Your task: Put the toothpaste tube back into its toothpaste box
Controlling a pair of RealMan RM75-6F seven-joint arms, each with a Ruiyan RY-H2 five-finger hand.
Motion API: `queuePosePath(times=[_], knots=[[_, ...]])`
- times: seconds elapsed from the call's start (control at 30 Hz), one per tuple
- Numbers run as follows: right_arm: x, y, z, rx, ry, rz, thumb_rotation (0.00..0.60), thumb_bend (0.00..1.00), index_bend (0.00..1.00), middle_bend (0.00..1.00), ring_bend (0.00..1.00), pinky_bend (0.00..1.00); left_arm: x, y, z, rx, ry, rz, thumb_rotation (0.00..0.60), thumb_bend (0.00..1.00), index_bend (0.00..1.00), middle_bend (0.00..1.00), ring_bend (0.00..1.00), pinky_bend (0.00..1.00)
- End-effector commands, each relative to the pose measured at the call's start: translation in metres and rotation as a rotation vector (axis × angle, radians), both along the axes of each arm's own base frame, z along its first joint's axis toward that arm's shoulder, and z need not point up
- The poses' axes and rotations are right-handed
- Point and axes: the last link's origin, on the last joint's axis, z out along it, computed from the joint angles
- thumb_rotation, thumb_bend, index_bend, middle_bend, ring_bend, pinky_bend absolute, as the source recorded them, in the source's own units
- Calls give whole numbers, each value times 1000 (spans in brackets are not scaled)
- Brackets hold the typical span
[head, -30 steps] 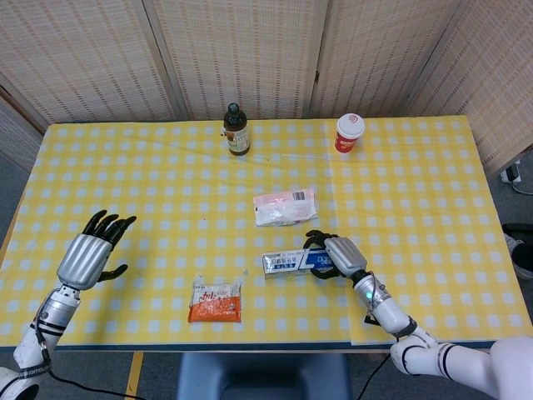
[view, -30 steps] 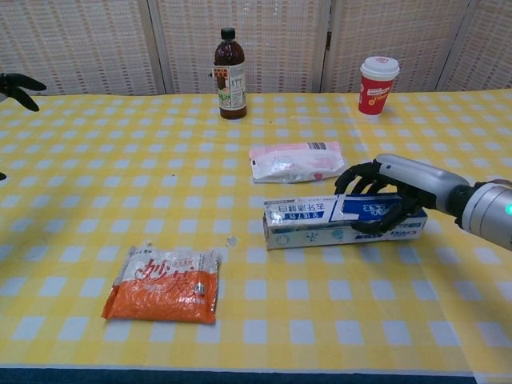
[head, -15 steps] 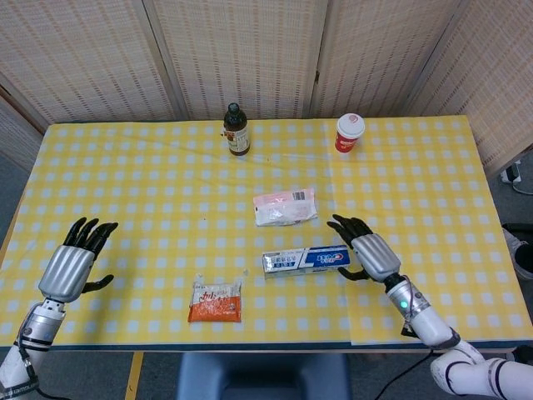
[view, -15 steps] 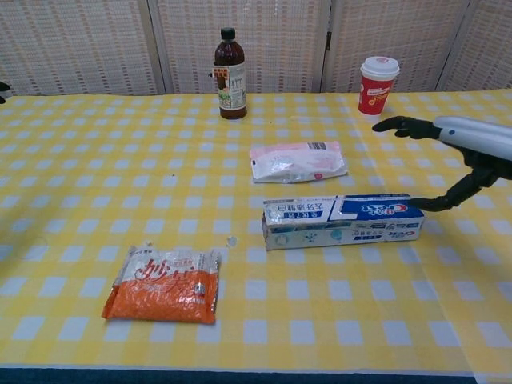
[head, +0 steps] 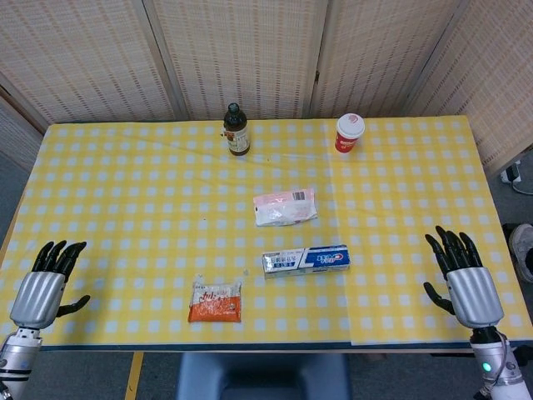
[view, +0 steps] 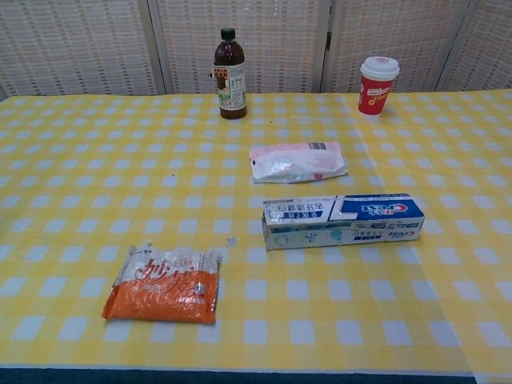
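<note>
Both robot hands have drawn back from the box
A second ago the right robot hand (head: 468,283) was wrapped around the right end of the box (head: 306,259); it let go, lifted clear and now sits near the desk's (head: 125,175) right front corner, fingers spread and holding nothing. The left robot hand (head: 40,292) has slid toward the left front corner, also spread. Neither appears in the chest view any longer
</note>
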Motion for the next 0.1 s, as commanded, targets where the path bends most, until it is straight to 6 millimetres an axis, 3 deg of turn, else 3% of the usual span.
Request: queuePosePath(times=[0.03, 0.1], knots=[[-4, -6, 1, 18, 9, -33, 600, 323, 0, 0, 0, 0, 5, -5, 2, 1, -14, -30, 600, 201, 83, 153, 72, 0], [-5, -7, -1, 42, 9, -45, 600, 324, 0, 0, 0, 0, 6, -5, 3, 1, -16, -43, 600, 202, 78, 153, 71, 0]])
